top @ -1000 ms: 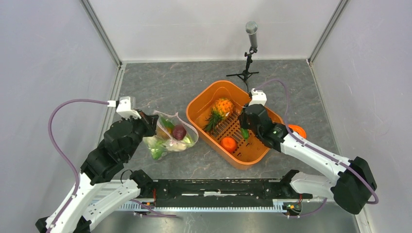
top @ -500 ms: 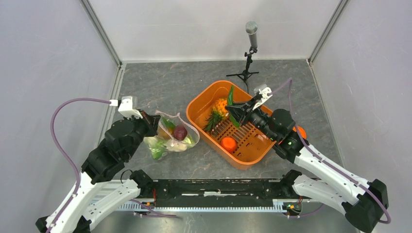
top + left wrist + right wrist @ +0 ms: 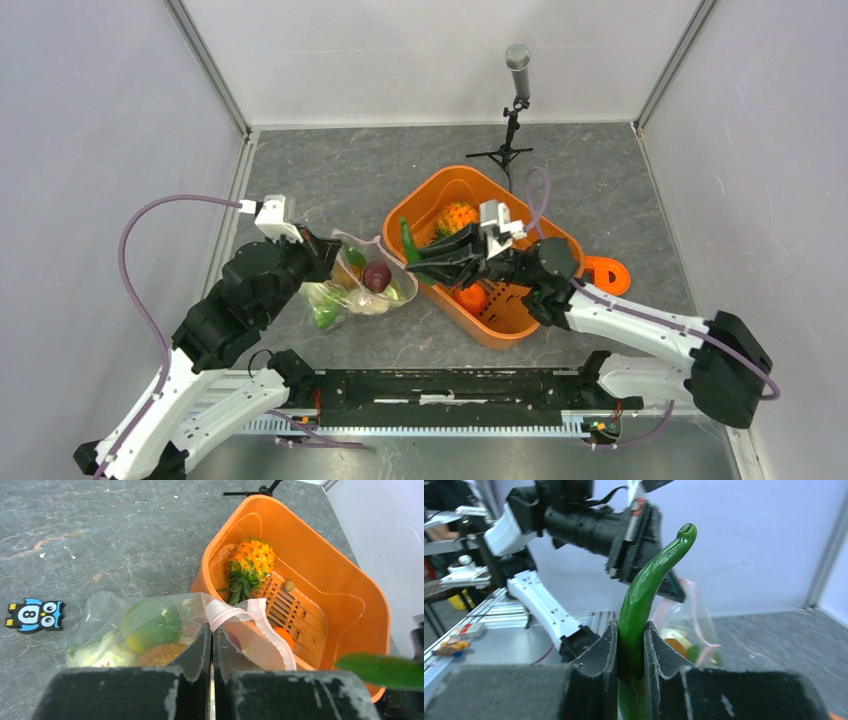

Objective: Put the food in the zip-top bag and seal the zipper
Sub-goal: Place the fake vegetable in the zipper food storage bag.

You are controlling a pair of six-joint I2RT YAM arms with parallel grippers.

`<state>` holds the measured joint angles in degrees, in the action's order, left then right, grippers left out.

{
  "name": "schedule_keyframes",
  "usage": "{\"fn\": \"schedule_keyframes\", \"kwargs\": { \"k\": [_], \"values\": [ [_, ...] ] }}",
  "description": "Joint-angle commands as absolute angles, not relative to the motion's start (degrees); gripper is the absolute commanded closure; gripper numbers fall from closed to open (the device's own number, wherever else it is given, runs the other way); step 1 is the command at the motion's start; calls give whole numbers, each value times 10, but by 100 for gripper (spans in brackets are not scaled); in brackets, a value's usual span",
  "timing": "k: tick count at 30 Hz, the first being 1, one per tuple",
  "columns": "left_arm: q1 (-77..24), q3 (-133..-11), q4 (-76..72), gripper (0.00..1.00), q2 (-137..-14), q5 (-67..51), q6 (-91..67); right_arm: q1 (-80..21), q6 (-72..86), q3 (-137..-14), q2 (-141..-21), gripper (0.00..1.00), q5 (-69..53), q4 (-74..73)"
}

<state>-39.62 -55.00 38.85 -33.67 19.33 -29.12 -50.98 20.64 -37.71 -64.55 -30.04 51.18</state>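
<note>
The clear zip-top bag [image 3: 360,285] lies left of the basket, its mouth open toward it. Inside are a purple fruit [image 3: 377,276], leafy green-white pieces and a yellow-green mango [image 3: 145,627]. My left gripper [image 3: 322,256] is shut on the bag's mouth edge; in the left wrist view the gripper [image 3: 211,630] pinches beside the pink zipper [image 3: 252,614]. My right gripper [image 3: 422,262] is shut on a long green pepper [image 3: 408,238], held above the basket's left rim near the bag's mouth; the pepper [image 3: 646,585] stands upright between the jaws. The pineapple [image 3: 458,218] and a small orange piece [image 3: 471,297] lie in the basket.
The orange slotted basket [image 3: 520,322] sits at table centre. A microphone on a tripod [image 3: 515,100] stands behind it. An orange ring-shaped piece [image 3: 606,270] lies right of the basket. A blue owl sticker [image 3: 35,615] is on the table left of the bag.
My right gripper lifted the green pepper out of the basket and swung it left toward the bag's mouth. My left gripper kept its hold on the bag, shifting slightly right.
</note>
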Motion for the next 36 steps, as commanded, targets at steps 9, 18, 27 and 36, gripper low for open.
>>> {"fn": "schedule_keyframes", "kwargs": {
  "k": [9, 18, 27, 36],
  "values": [
    [-395, -591, 373, 98, -337, 160, -323, -565, 277, -466, -810, 100, -411, 807],
    [-395, -601, 379, 98, -325, 161, -328, -565, 54, -503, -881, 100, -378, 538],
    [-395, -616, 389, 98, -322, 179, -321, -564, -146, -522, -884, 98, -295, 324],
    [-395, -618, 381, 98, -328, 171, -320, -570, -160, -671, -915, 59, -219, 81]
  ]
}}
